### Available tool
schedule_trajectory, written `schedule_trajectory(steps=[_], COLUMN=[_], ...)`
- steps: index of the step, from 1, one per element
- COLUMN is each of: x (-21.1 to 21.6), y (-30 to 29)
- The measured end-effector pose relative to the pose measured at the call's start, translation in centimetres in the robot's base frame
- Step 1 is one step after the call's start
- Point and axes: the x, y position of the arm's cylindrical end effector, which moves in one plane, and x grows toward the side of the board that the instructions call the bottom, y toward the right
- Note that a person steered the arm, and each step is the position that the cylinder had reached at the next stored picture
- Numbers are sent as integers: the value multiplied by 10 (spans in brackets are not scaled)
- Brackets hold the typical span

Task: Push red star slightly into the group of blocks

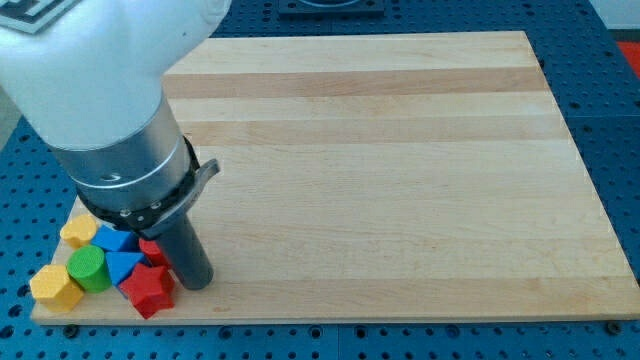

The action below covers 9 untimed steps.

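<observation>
The red star (pixel 148 289) lies near the board's bottom left corner, at the right edge of a tight group of blocks. My tip (pixel 197 283) rests on the board just right of the red star, close to it or touching; I cannot tell which. In the group are a yellow block (pixel 55 286) at the far left, a green cylinder (pixel 88 269), a blue block (pixel 122 264), another blue block (pixel 111 239), a second yellow block (pixel 79 230) and a small red block (pixel 152 250). The arm hides part of the group's top.
The wooden board (pixel 380 160) fills most of the view, on a blue perforated table (pixel 620 120). The arm's large white and grey body (pixel 110 110) covers the view's upper left. The board's bottom edge lies just below the blocks.
</observation>
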Motion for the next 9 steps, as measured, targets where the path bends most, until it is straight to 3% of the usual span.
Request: schedule_trajectory(steps=[2,6,9], x=[31,31,-6], y=[5,-30,-30])
